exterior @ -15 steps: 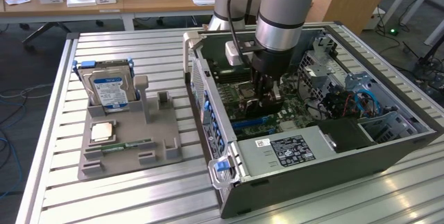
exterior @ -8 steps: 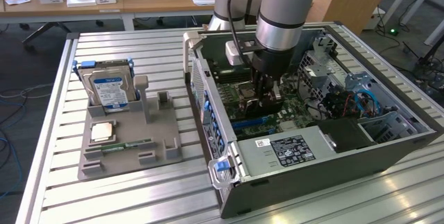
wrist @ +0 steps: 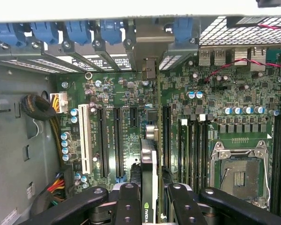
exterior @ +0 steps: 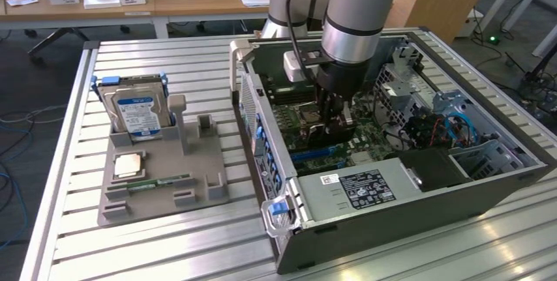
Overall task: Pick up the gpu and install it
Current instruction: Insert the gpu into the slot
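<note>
Slatted table (exterior: 165, 245) bears case (exterior: 392, 229), jaws gripping gpu (wrist: 149, 164) over motherboard (wrist: 124, 91).

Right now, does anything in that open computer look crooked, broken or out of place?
Nothing stands out. The gpu sits edge-on in the gripper, parallel to the long slots of the motherboard, not tilted. The hard drive stands upright in its grey holder.

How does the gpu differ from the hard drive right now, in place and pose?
The gpu is inside the open computer case, clamped edge-on in the gripper; the hard drive stands outside it in the gray holder, untouched. The gpu is a thin dark card; the hard drive is a thicker silver block with a blue-white label. Both stand on edge rather than lying flat.
</note>
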`<state>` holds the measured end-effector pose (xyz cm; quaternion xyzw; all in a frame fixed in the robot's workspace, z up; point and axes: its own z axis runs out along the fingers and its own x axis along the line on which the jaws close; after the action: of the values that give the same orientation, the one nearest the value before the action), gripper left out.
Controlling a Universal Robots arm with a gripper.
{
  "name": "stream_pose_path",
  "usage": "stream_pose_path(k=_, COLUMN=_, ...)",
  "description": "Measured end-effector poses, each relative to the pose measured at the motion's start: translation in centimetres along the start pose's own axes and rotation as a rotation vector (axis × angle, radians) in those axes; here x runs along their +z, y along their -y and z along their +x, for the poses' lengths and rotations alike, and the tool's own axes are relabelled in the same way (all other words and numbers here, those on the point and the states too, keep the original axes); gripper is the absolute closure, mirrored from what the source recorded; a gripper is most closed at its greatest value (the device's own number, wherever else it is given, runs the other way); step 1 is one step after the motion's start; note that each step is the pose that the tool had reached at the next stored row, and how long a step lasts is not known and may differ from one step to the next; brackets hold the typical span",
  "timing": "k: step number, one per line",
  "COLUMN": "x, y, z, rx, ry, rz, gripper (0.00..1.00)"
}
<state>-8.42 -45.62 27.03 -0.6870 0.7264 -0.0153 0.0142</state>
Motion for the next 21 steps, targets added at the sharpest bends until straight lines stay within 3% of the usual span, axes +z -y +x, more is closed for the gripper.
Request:
stream_pose_path(k=5, x=0.00, y=0.06, z=0.00, rx=0.000, ry=-0.0003, rz=-0.0043, gripper=0.73)
stream_pose_path(k=21, x=0.42, y=-0.16, z=0.01, rx=0.000, ry=-0.0002, rz=-0.0044, gripper=0.73)
